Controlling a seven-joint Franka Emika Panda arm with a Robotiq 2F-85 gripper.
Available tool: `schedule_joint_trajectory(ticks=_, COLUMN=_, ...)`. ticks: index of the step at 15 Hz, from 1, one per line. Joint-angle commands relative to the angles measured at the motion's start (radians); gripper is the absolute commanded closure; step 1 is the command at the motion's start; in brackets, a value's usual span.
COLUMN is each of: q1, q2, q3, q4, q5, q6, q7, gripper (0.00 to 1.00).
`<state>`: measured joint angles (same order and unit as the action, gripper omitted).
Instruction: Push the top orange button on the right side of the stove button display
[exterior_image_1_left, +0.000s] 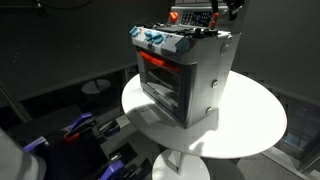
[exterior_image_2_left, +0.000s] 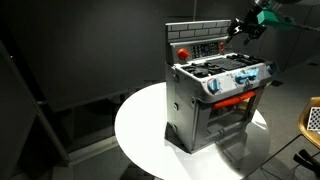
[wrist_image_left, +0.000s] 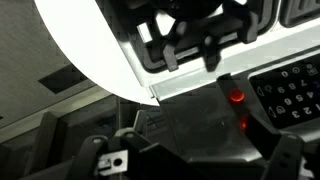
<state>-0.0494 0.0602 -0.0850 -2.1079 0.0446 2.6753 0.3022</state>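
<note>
The end effector (exterior_image_2_left: 240, 27) is hovering near three o'clock of the button display (exterior_image_2_left: 200, 47) on the stove (exterior_image_2_left: 215, 100), which is sitting on the desk (exterior_image_2_left: 140, 130); I cannot tell whether it is apart or together.

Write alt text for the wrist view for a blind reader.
The stove button display sits at right, with two red-orange buttons beside a grid of pale keys. Above it are the black burner grates of the stove, and the white table fills the upper left. The gripper frames the bottom edge, its fingers spread apart, holding nothing.
</note>
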Motion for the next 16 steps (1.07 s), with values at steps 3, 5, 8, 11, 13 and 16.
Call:
schedule_joint_trajectory(ticks=3, q1=0.003, q2=0.025, q3=-0.001, q4=0.051, q5=-0.02, q6=-0.067, q7=0.034, gripper=0.0)
schedule_joint_trajectory(ticks=5, q1=0.002, q2=0.025, q3=-0.001, q4=0.051, q5=-0.02, q6=-0.074, q7=0.033, gripper=0.0)
schedule_joint_trajectory(ticks=8, q1=0.002, q2=0.034, q3=-0.001, q4=0.062, q5=-0.018, q6=-0.088, q7=0.036, gripper=0.0)
schedule_joint_trajectory(ticks=11, q1=0.004, q2=0.049, q3=0.001, q4=0.076, q5=-0.013, q6=-0.088, q7=0.034, gripper=0.0)
schedule_joint_trajectory(ticks=13, q1=0.005, q2=0.061, q3=0.002, q4=0.087, q5=-0.007, q6=-0.088, q7=0.03, gripper=0.0)
schedule_joint_trajectory(ticks=16, q1=0.009, q2=0.083, q3=0.004, q4=0.109, q5=0.001, q6=-0.088, q7=0.023, gripper=0.0)
